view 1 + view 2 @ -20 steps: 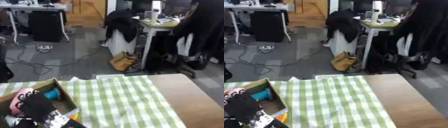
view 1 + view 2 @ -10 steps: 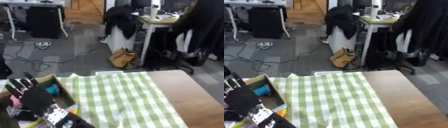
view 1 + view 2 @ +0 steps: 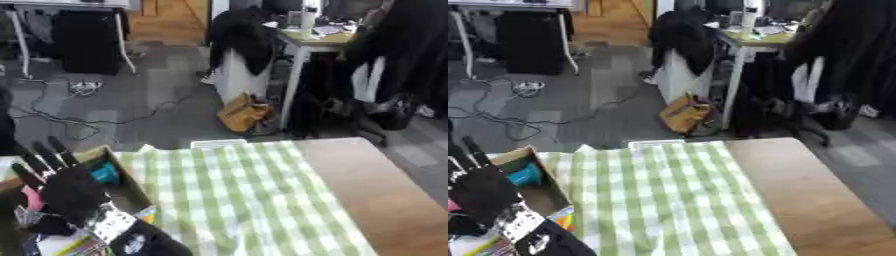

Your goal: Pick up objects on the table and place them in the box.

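One table (image 3: 376, 190) fills the lower half of both views, its brown wood bare along the right side and the rest covered by a green and white checked cloth (image 3: 236, 200) that lies rumpled toward the far left corner. Next in size is the open cardboard box (image 3: 542, 185), which sits at the left end of the table, on the cloth, with its near wall running toward the camera. Over the box hangs the right hand (image 3: 66, 187), black, with its arm coming up from the bottom edge, to the right of the hand; its fingers (image 3: 39, 157) are straight and spread apart, pointing up and away, and nothing shows between them. The hand's back faces the camera and covers much of the box's inside. Of the things in the box, a blue object (image 3: 525, 175) lies against the far inner wall, just right of the fingers, and a pink object (image 3: 32, 199) shows at the hand's left edge; what either is cannot be told. Some coloured print (image 3: 560, 219), yellow and orange, shows beside the wrist on the box's outer wall; its shapes cannot be made out. The checked cloth itself carries no loose objects that can be seen. The left hand shows in neither view.
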### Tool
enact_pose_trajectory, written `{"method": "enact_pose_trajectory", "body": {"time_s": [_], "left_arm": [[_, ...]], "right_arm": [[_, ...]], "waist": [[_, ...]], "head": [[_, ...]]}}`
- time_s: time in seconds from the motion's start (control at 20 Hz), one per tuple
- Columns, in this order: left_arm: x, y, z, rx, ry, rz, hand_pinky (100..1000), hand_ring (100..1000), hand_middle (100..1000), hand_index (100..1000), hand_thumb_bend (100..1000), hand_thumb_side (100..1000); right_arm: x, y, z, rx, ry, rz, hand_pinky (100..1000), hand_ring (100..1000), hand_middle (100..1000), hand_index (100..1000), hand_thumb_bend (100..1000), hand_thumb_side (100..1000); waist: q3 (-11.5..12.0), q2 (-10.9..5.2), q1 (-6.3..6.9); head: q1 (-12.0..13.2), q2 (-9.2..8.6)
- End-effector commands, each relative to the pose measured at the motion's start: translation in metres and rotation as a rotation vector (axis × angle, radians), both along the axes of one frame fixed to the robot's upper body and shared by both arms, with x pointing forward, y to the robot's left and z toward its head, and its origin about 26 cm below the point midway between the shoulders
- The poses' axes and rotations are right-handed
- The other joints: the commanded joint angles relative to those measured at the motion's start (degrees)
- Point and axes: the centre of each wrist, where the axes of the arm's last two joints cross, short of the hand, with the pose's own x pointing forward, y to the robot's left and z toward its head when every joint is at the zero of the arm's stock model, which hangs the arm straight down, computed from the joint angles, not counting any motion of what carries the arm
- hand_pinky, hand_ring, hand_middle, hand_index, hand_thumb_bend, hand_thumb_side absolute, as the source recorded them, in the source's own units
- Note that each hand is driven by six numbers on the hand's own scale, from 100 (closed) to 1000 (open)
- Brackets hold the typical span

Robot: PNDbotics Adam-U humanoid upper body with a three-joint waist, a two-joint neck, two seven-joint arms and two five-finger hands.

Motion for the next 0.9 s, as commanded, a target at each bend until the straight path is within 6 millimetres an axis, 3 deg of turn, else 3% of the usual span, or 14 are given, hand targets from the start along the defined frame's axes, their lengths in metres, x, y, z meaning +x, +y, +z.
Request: {"method": "enact_pose_trajectory", "body": {"time_s": [0.05,0.25,0.45,0.5,0.55,0.6,0.65,0.7,0.9], "left_arm": [[-0.004,0.001,0.008,0.007,-0.033,-0.001,897,910,866,882,208,1000],[-0.004,0.004,0.005,0.004,-0.024,0.012,898,911,868,884,209,1000],[-0.005,0.01,0.001,0.0,-0.01,0.038,901,913,871,886,209,1000],[-0.005,0.011,0.0,0.0,-0.006,0.046,902,915,874,887,209,1000],[-0.005,0.013,-0.001,-0.002,-0.002,0.056,902,915,874,887,209,1000],[-0.005,0.015,-0.002,-0.003,0.001,0.065,904,916,876,888,208,1000],[-0.006,0.017,-0.004,-0.005,0.004,0.073,904,916,876,888,208,1000],[-0.006,0.018,-0.004,-0.006,0.006,0.08,905,917,877,888,208,1000],[-0.006,0.021,-0.007,-0.008,0.013,0.102,905,918,878,890,210,1000]], "right_arm": [[0.003,-0.001,0.021,0.002,-0.042,0.001,1000,1000,1000,1000,100,1000],[0.004,-0.002,0.034,0.026,-0.059,0.049,1000,1000,1000,1000,100,1000],[0.001,-0.005,0.075,0.119,-0.103,0.176,1000,1000,1000,1000,100,1000],[-0.002,-0.007,0.09,0.154,-0.124,0.221,962,946,985,973,100,1000],[-0.008,-0.011,0.108,0.206,-0.14,0.28,962,946,985,973,100,1000],[-0.015,-0.014,0.124,0.266,-0.135,0.333,857,879,936,950,100,1000],[-0.024,-0.017,0.14,0.343,-0.112,0.39,857,879,936,950,100,1000],[-0.036,-0.019,0.156,0.424,-0.074,0.447,787,841,912,951,100,1000],[-0.094,-0.033,0.213,0.67,0.124,0.672,755,824,904,959,100,1000]], "waist": [[0.18,-1.32,0.51],[-0.42,-1.98,0.73],[-1.84,-3.1,0.7],[-2.28,-3.44,0.65],[-2.76,-3.74,0.58],[-3.23,-3.98,0.55],[-3.69,-4.17,0.54],[-4.19,-4.38,0.55],[-6.06,-5.19,0.63]], "head": [[-0.07,0.28],[0.85,1.04],[3.18,2.85],[4.4,3.35],[5.67,3.8],[7.11,4.17],[8.44,4.49],[9.85,4.86],[13.94,5.89]]}}
